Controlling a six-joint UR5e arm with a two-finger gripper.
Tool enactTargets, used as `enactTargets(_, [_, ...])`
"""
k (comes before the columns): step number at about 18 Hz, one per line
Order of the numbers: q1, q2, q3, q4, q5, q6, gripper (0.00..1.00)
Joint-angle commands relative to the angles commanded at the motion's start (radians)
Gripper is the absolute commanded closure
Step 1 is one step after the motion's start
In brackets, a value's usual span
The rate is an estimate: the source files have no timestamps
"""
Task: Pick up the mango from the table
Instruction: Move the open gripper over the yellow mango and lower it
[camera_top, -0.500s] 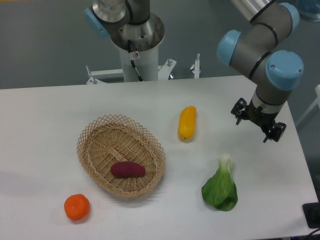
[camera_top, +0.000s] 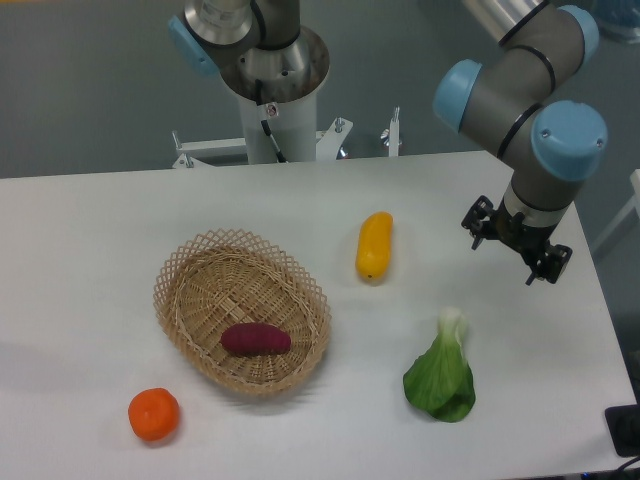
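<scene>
The mango (camera_top: 374, 245), a smooth yellow-orange oblong fruit, lies on the white table (camera_top: 100, 230) a little right of centre, pointing away from the camera. My gripper (camera_top: 514, 248) hangs above the table's right side, well to the right of the mango and apart from it. Its two dark fingers are spread, with nothing between them.
A wicker basket (camera_top: 200, 280) sits left of the mango with a dark purple-red sweet potato (camera_top: 256, 339) inside. A round orange fruit (camera_top: 154, 414) lies at the front left. A green bok choy (camera_top: 441, 372) lies at the front right. The arm's base (camera_top: 275, 90) stands behind the table.
</scene>
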Motion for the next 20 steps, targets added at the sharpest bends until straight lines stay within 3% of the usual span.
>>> enactTargets(2, [-0.003, 0.000, 0.000, 0.000, 0.002, -0.009, 0.00])
enactTargets(6, [-0.024, 0.008, -0.008, -0.003, -0.005, -0.161, 0.00])
enactTargets(9, [-0.061, 0.038, -0.046, -0.003, -0.008, -0.279, 0.00])
enactTargets(12, [-0.089, 0.066, -0.083, -0.003, -0.012, -0.299, 0.00])
enactTargets(20, [-0.109, 0.163, -0.313, 0.018, -0.011, -0.285, 0.00])
